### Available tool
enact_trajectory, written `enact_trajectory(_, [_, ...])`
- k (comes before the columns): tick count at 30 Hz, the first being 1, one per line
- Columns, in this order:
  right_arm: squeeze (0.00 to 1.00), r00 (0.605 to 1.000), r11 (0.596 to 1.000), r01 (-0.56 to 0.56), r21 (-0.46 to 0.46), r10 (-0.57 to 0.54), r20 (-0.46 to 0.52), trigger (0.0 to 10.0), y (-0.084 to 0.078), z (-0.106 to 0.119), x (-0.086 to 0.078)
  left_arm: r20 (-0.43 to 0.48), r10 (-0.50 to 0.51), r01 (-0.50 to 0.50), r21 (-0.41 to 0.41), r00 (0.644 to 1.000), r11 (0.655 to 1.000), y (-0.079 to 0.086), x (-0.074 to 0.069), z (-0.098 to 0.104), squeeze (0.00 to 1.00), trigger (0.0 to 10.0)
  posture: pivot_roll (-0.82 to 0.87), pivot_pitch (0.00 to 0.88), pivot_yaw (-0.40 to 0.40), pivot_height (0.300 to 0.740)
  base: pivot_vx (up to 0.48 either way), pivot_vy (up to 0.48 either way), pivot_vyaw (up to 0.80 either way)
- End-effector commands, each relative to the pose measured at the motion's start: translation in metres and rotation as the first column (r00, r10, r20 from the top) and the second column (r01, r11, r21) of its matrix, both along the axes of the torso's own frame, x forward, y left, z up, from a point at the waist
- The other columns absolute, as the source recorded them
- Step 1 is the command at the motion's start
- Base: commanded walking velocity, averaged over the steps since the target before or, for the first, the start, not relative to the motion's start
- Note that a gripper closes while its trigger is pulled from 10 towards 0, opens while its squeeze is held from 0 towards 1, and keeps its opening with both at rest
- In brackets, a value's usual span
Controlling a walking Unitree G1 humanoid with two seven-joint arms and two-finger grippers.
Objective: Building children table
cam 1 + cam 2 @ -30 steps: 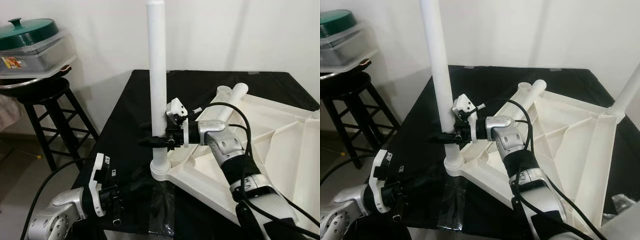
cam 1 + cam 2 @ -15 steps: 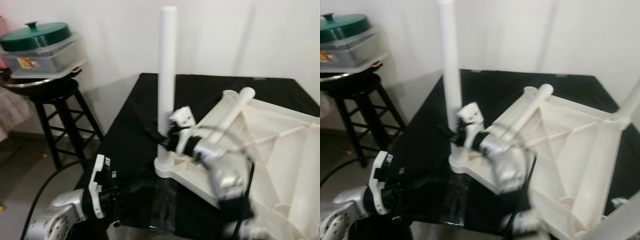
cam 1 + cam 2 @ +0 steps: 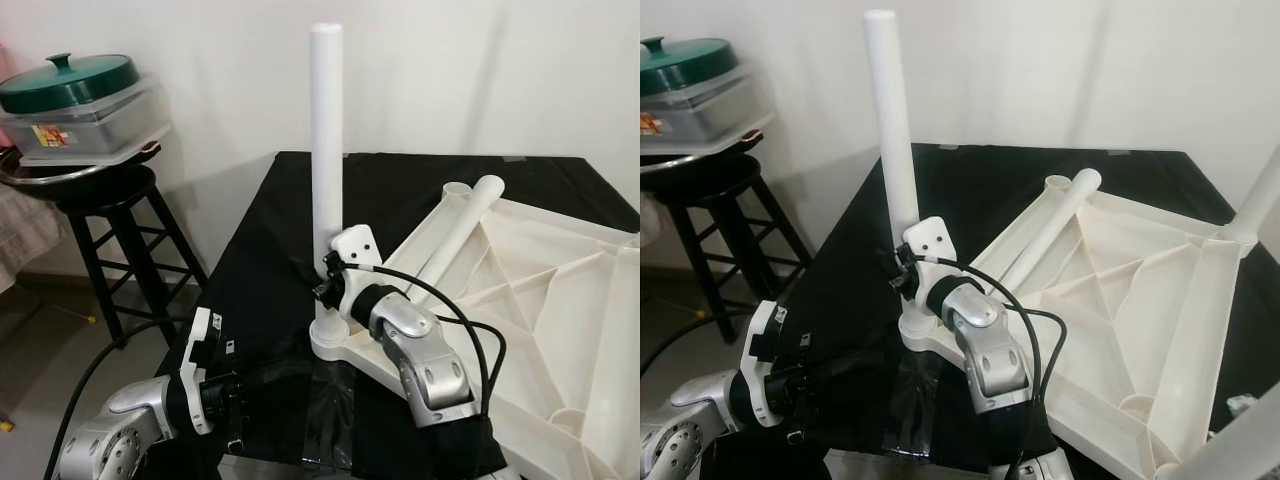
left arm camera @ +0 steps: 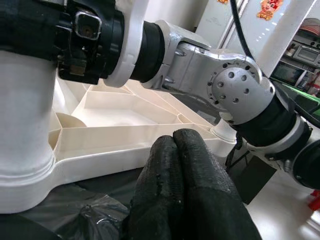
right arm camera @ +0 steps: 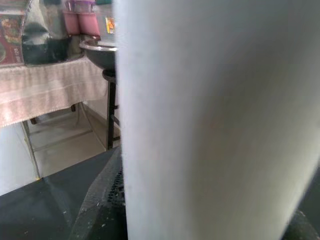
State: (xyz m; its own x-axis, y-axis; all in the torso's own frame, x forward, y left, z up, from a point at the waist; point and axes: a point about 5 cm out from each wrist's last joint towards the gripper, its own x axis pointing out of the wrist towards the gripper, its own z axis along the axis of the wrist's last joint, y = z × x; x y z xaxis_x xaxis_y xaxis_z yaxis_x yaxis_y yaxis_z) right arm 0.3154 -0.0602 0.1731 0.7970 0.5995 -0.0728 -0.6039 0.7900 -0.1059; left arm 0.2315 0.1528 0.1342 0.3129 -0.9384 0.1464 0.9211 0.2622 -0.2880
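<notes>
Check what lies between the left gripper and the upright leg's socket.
In the left eye view, only crinkled black plastic sheet separates the left gripper from the socket.

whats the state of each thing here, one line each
upright white leg: standing in the corner socket of the tabletop
tabletop: upside down on the black table
loose white leg: lying on the tabletop
right tool: at the upright leg's base
left tool: shut, low beside the table
green lid: on its container

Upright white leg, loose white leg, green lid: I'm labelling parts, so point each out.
upright white leg (image 3: 326, 130), left eye view, upper shaft.
loose white leg (image 3: 462, 225), left eye view, mid-length.
green lid (image 3: 68, 84), left eye view, top surface.
</notes>
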Motion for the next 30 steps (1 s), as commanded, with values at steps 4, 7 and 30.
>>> enact_trajectory(4, [1.00, 0.980, 0.983, -0.180, -0.019, 0.178, -0.088, 10.0, -0.002, -0.007, -0.001, 0.003, 0.018, -0.018, 0.005, 1.000, 1.000, 0.002, 0.000, 0.000, 0.00, 10.0, -0.06, 0.000, 0.005, 0.740, 0.000, 0.000, 0.00])
enact_trajectory(7, [1.00, 0.928, 0.928, -0.372, -0.031, 0.371, -0.030, 10.0, -0.013, 0.008, 0.003, 0.004, 0.014, -0.014, 0.008, 1.000, 1.000, 0.001, 0.001, 0.000, 0.00, 10.0, -0.05, 0.000, 0.001, 0.740, 0.000, 0.000, 0.00])
enact_trajectory(30, [0.00, 0.633, 0.634, -0.772, -0.040, 0.764, -0.124, 0.0, -0.058, 0.052, 0.042, 0.007, 0.018, -0.018, 0.014, 1.000, 1.000, -0.001, -0.006, 0.001, 0.00, 10.0, 0.00, 0.000, -0.010, 0.740, 0.000, 0.000, 0.00])
